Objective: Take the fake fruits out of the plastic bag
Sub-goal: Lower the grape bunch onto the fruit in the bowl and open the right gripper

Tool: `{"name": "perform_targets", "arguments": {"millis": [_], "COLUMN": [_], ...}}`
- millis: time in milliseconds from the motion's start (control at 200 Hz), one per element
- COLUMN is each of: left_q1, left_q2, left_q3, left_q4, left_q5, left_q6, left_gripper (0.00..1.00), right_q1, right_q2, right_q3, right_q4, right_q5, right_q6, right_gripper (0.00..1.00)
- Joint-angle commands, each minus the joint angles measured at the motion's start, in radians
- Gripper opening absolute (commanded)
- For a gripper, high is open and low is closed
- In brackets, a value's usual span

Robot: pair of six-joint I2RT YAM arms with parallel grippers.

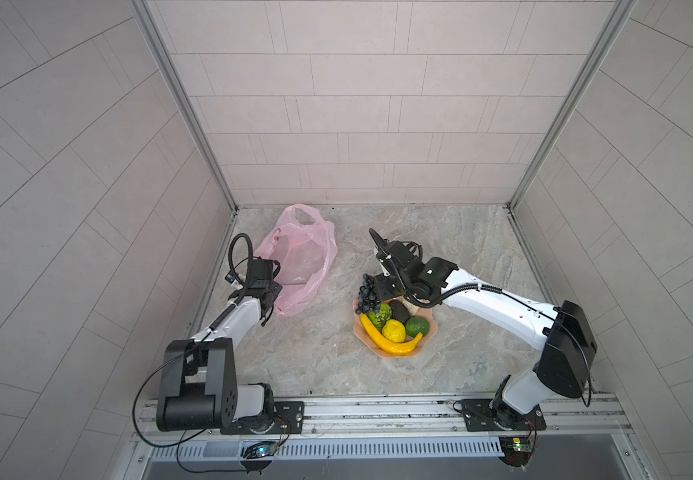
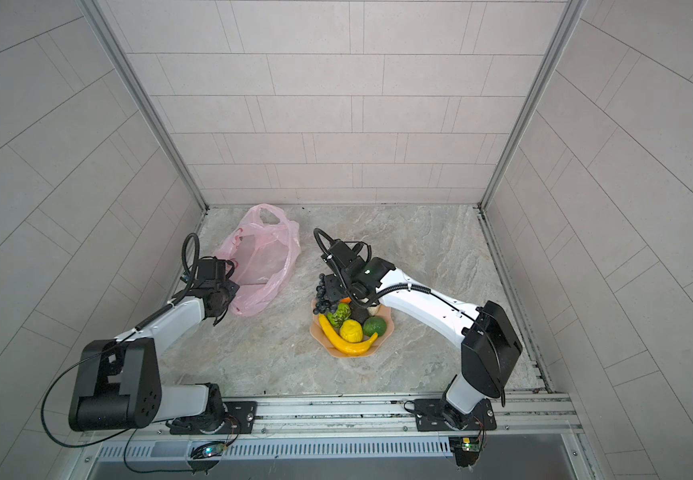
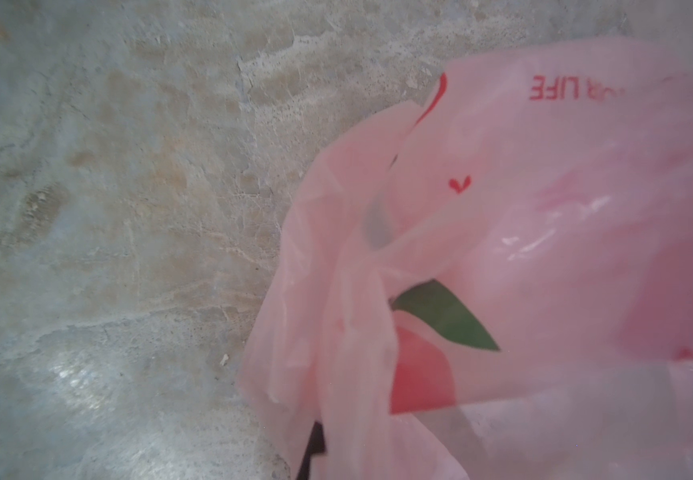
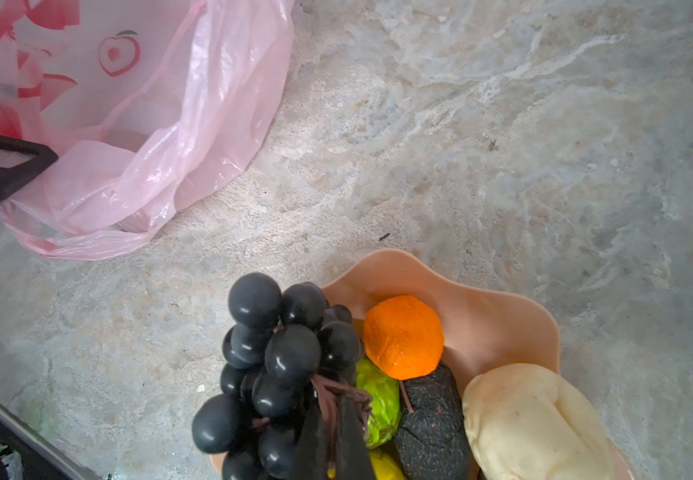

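On plastic bag [image 3: 565, 216]: red capital lettering, only the tail legible, "…UR LIFE". It appears inverted in the left wrist view, and the letters before it are lost to blur. Small red heart sign close to it. Right wrist view: red outline fruit emblem printed on the same bag, without words.

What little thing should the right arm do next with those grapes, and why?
Probably lower the grape bunch into the peach dish. The right tool is shut on its stem, and the bunch hangs at the dish's rim, beside the other fruits already lying there.
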Motion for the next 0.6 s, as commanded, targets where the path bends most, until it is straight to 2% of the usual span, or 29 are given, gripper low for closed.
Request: {"name": "perform_targets", "arguments": {"millis": [0,595], "left_q1": [0.000,0.000], "left_q2": [0.008,0.011], "left_q3": [0.022,0.028], "left_q4": [-0.024,-0.030], "left_q5": [-0.005,-0.004], "left_q6": [0.014,0.021], "left_gripper": [0.00,0.00], "right_q1": [-0.024,-0.047], "right_q2": [-0.016,-0.110], "right_q3": [-0.048,-0.238], "right_q4": [0.001,0.039], "right_q5": [0.021,0.060], "right_q6": [0.029,0.095], "right_gripper": [0.00,0.00]}}
